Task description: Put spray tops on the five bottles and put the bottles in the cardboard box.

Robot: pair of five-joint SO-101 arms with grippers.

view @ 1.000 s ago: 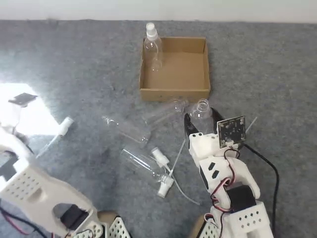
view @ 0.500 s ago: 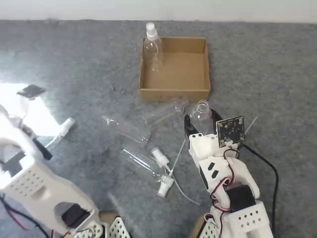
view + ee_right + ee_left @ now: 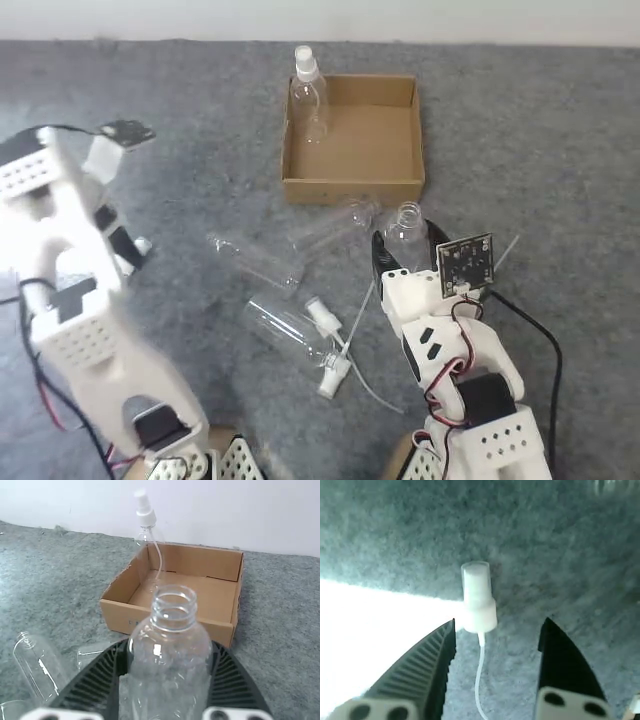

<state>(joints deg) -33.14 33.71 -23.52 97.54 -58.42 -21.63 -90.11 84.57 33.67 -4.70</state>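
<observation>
The surface (image 3: pixel 560 150) is covered in grey cloth that looks fuzzy and rough. The cardboard box (image 3: pixel 350 188) is brown, dull paper board. The bottle (image 3: pixel 170 665) is clear plastic, smooth and shiny. The spray top (image 3: pixel 479 605) is smooth white plastic with a thin see-through tube. The left gripper (image 3: pixel 500 622) has black plastic jaws with ridges. The right arm (image 3: pixel 460 360) has a hard white plastic shell.
</observation>
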